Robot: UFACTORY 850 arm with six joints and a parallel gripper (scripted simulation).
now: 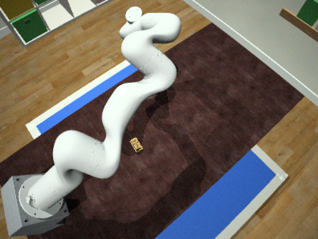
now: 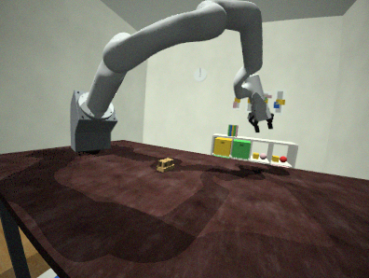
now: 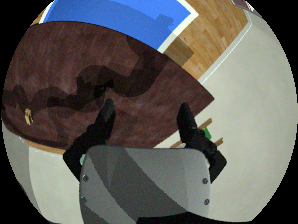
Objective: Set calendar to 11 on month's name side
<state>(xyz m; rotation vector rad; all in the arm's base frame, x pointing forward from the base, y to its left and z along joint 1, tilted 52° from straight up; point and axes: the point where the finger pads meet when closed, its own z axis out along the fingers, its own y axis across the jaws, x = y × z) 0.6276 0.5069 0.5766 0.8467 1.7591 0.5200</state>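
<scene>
The calendar, a small tan wooden tray with two cubes (image 1: 136,144), sits on the dark brown table near its middle. It also shows in the exterior view (image 2: 165,164) and as a tiny speck at the left edge of the wrist view (image 3: 28,115). The digits are too small to read. My gripper (image 2: 261,123) hangs high above the table, far to the right of the calendar, open and empty. In the wrist view its two dark fingers stand wide apart with nothing between them. In the top view the arm hides the gripper.
The robot base (image 1: 30,206) stands at the table's corner. A white shelf with yellow and green bins (image 2: 253,149) stands against the far wall. The table's far edge lies below the gripper.
</scene>
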